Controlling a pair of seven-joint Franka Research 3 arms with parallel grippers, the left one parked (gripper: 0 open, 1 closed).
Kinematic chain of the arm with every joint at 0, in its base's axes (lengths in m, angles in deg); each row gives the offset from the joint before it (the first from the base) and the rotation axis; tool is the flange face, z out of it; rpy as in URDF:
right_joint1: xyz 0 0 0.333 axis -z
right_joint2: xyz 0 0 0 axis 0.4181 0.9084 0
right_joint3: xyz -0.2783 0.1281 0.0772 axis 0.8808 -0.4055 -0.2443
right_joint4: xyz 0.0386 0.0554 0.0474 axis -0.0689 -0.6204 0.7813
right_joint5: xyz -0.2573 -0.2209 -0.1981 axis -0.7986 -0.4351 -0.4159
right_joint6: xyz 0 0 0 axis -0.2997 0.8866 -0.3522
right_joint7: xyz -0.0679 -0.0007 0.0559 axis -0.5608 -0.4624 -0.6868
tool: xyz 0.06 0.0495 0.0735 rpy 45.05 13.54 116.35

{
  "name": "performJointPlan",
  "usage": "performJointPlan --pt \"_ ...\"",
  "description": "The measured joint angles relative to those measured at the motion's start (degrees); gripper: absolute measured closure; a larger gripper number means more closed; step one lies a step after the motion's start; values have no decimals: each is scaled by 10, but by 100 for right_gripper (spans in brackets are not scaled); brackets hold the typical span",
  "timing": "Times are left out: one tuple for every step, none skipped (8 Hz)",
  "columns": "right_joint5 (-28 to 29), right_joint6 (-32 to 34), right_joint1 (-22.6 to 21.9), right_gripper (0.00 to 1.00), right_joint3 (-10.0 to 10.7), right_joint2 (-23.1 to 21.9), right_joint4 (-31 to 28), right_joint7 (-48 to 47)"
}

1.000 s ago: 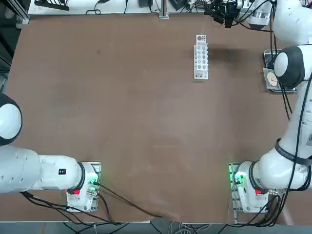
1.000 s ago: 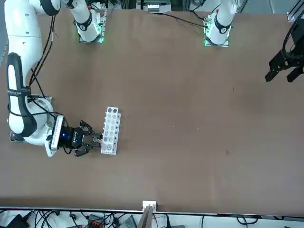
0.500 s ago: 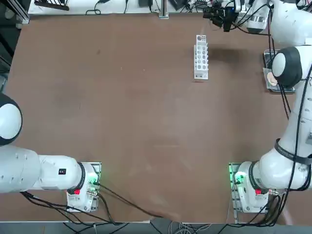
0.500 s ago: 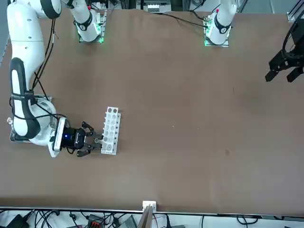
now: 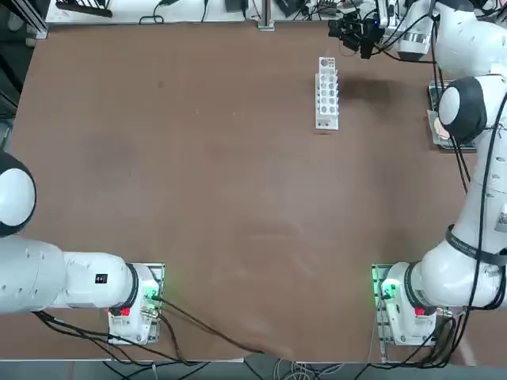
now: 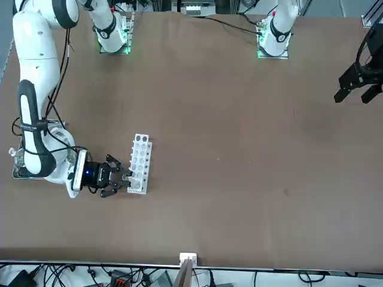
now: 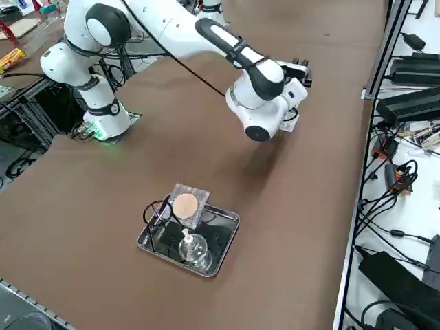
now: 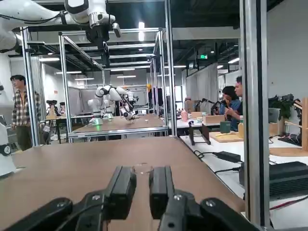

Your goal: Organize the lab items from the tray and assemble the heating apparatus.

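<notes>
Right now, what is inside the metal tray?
The tray holds the glass burner, the black wire tripod and the gauze mat, which overhangs its rim. Anything beneath the mat is hidden.

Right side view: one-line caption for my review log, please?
Metal tray holding glass burner, wire tripod and gauze mat; right claw far beyond.

White test tube rack [image 5: 326,92] (upright)

A wide brown table [image 5: 238,198] fills the view. At its 12 o'clock edge, cables [image 5: 182,9] lie on a white strip. Beyond stand metal frame posts [image 8: 254,96], ceiling strip lights [image 8: 141,25], more benches [image 8: 120,126] and seated people [image 8: 230,103].
</notes>
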Motion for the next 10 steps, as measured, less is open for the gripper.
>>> performJointPlan --pt "0 0 0 78 0 3 0 11" --pt "0 0 1 78 0 7 0 27" --pt "0 1 1 78 0 10 0 40" --pt "0 2 1 78 0 14 0 48" --pt "0 3 1 78 0 19 0 56" --pt "0 3 1 78 0 23 0 63" --pt "1 4 1 78 0 27 0 67" --pt "1 4 1 78 0 28 1 68" --pt "2 5 1 78 0 30 1 68" --pt "6 5 1 78 0 31 1 68"
